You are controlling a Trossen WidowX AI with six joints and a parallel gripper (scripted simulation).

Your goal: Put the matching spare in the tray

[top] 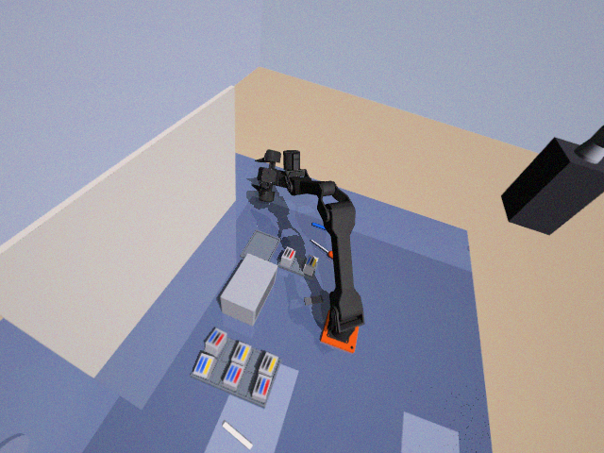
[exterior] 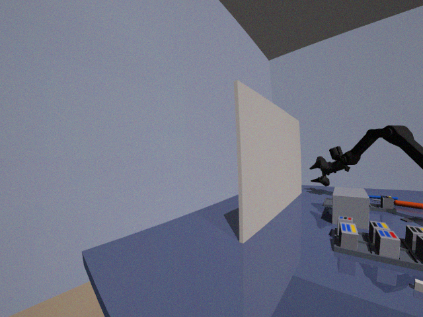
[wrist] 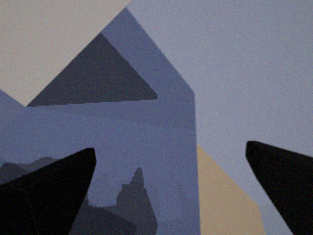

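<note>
My gripper (top: 260,177) (exterior: 312,173) (wrist: 169,152) is open and empty. It hangs high over the far left corner of the table, beyond the flat grey tray (top: 260,244). A large plain grey box (top: 248,290) (exterior: 349,205) stands in front of the tray; no code shows on it. Two small grey units with coloured stripes, one (top: 289,256) beside the other (top: 310,264), stand on a plate to the right of the tray. Several striped spares sit in a grey rack (top: 209,382) (exterior: 369,255) at the front. The wrist view shows only table, walls and shadows.
A beige panel (top: 122,253) (exterior: 269,156) stands along the table's left side. An orange-handled screwdriver (top: 323,247) and a blue pen (top: 318,225) lie near the arm. A small grey cube (top: 308,300) and a white strip (top: 237,434) lie on the table. A black camera (top: 551,187) hangs at right.
</note>
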